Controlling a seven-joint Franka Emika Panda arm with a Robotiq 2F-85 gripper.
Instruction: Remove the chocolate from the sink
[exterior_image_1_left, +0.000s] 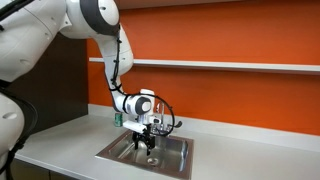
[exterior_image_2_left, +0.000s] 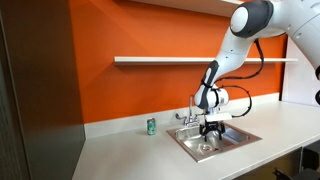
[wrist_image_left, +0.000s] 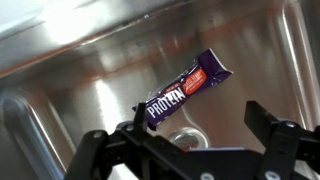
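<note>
The chocolate (wrist_image_left: 188, 88) is a purple-wrapped bar with an orange patch, printed "PROTEIN". It lies at a slant on the floor of the stainless steel sink (wrist_image_left: 80, 60), just beyond the round drain (wrist_image_left: 186, 136). My gripper (wrist_image_left: 200, 120) is open, its fingers wide apart well above the basin floor. The bar's lower left end appears close to the left finger in the wrist view; they do not touch. In both exterior views the gripper (exterior_image_1_left: 148, 135) (exterior_image_2_left: 210, 131) reaches down over the sink (exterior_image_1_left: 177, 160) (exterior_image_2_left: 240, 137), and the chocolate is too small to make out.
A chrome tap (exterior_image_2_left: 190, 115) stands at the sink's back edge. A small green can (exterior_image_2_left: 152, 126) stands on the grey counter (exterior_image_2_left: 130, 150) by the orange wall. A white shelf (exterior_image_2_left: 170, 60) runs along the wall above.
</note>
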